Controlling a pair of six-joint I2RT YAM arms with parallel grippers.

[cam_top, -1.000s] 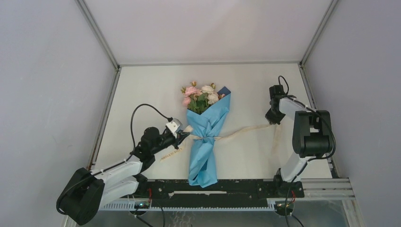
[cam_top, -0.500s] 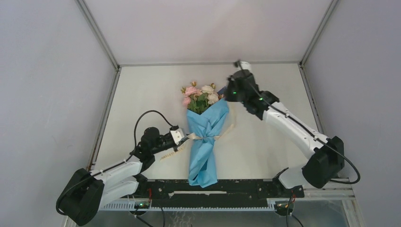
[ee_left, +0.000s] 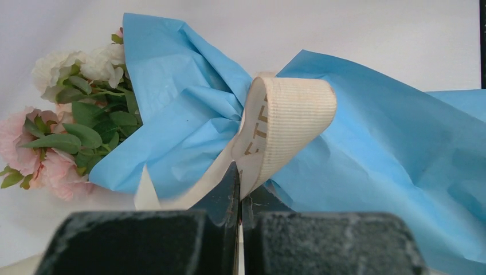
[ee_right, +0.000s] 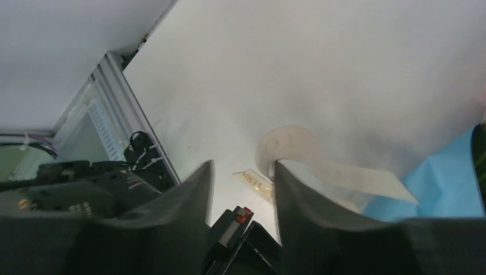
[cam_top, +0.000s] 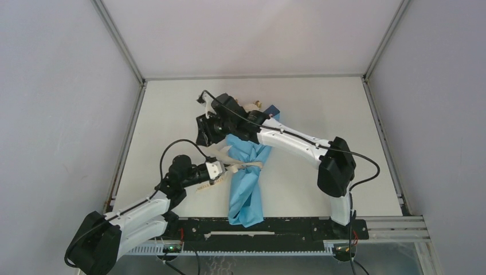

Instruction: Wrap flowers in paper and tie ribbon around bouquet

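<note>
Bouquet: the bouquet [cam_top: 246,195], a long cone of crumpled blue sheet holding roses, lies on the white tabletop [cam_top: 344,114] at the centre of the overhead view. Its wide mouth points to the top of the frame and its narrow end to the bottom.

Flowers: the small pink, peach and cream flowers [ee_left: 63,137] with green leaves stick out of the cone's mouth, at the left of the left wrist view. In the overhead view the right arm covers most of them.

Paper: the thin light-blue paper [ee_left: 189,109] is folded around the stems and pinched in at the waist.

Ribbon: the narrow cream-beige ribbed ribbon [ee_left: 292,114], lettered on its inner face, crosses the cone's waist. It arches in a loop at the centre of the left wrist view, with a loose tail lying lower left.

Left gripper: the left gripper [ee_left: 239,172] is clenched on the ribbon just beside the waist, the band pinched between its fingers.

Right gripper: the right gripper [ee_right: 240,166] hangs over the table left of the cone's mouth. Its fingers are parted with nothing between them, and a curl of ribbon lies beyond them.

Done: the wrapping looks complete, and the ribbon is around the bouquet.

Left: I cannot tell whether a knot is formed. Most likely the free end has to be caught, crossed and pulled tight.
</note>
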